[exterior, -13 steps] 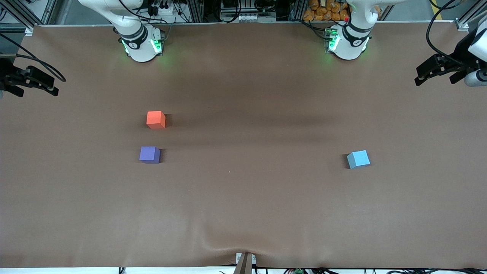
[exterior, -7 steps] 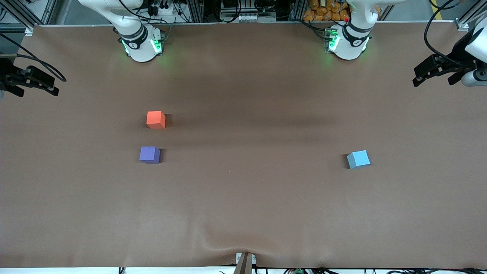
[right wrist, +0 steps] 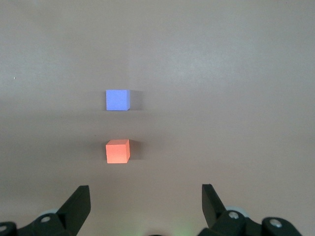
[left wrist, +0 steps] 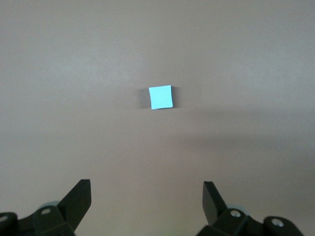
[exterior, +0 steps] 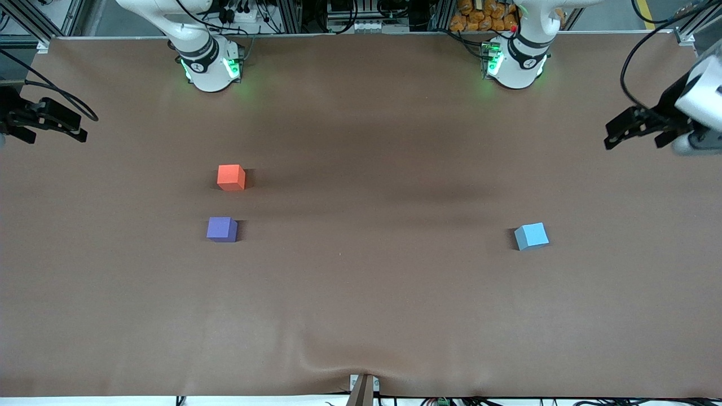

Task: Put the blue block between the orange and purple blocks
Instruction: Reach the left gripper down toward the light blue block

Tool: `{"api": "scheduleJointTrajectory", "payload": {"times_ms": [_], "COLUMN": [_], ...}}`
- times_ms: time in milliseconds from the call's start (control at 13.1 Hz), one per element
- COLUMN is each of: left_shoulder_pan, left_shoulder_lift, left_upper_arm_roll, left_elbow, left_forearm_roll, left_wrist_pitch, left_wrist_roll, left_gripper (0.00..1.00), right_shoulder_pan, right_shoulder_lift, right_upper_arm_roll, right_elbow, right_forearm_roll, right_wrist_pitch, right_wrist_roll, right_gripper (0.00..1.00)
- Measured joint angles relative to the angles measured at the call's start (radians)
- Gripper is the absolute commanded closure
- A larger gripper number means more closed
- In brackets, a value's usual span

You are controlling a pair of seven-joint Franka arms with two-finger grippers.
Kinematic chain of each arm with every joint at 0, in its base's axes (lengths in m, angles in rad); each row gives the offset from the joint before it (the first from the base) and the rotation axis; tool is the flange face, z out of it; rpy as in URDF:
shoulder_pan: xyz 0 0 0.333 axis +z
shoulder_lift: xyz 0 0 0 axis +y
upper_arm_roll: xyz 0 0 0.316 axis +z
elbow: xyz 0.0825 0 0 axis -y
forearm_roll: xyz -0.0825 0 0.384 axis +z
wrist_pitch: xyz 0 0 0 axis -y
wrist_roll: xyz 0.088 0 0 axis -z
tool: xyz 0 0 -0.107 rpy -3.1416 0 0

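The light blue block [exterior: 531, 235] sits on the brown table toward the left arm's end; it also shows in the left wrist view [left wrist: 161, 97]. The orange block [exterior: 230, 177] and the purple block [exterior: 221, 229] sit toward the right arm's end, the purple one nearer the front camera with a small gap between them. Both show in the right wrist view, orange block [right wrist: 117, 151] and purple block [right wrist: 117, 100]. My left gripper [exterior: 634, 134] is open and empty, high over the table's edge at its own end. My right gripper [exterior: 48, 121] is open and empty, waiting at the other end.
The brown table cover [exterior: 361, 282] has a wrinkle at its front edge near a small mount [exterior: 362, 389]. The two arm bases [exterior: 210, 62] [exterior: 514, 59] stand along the farthest edge.
My left gripper has moved a little down in the front view and toward the table's middle. The blocks and the right arm have not moved.
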Motion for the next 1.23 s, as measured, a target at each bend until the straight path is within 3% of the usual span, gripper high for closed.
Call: {"api": "scheduleJointTrajectory", "payload": {"times_ms": [307,843,1226], "left_shoulder_pan": [0.000,0.046,0.051], "left_shoulder_lift": [0.038,0.105,0.211], "left_upper_arm_roll": [-0.014,-0.012,-0.013], "left_elbow": [-0.017,-0.301,-0.348], "left_forearm_roll": [0.004,0.005,0.005], "left_wrist_pitch": [0.048,0.465,0.550], "left_wrist_roll": [0.000,0.000,0.000], "left_gripper": [0.00,0.00,0.00], "right_shoulder_pan": [0.005,0.008,0.008], "right_shoulder_lift": [0.000,0.000,0.000], "right_upper_arm_roll": [0.000,-0.001,-0.002], "right_elbow": [0.000,-0.001,-0.001], "right_forearm_roll": [0.000,0.000,0.000], "right_wrist_pitch": [0.000,-0.001,-0.002], "right_wrist_roll": [0.000,0.000,0.000], "right_gripper": [0.00,0.00,0.00]}}
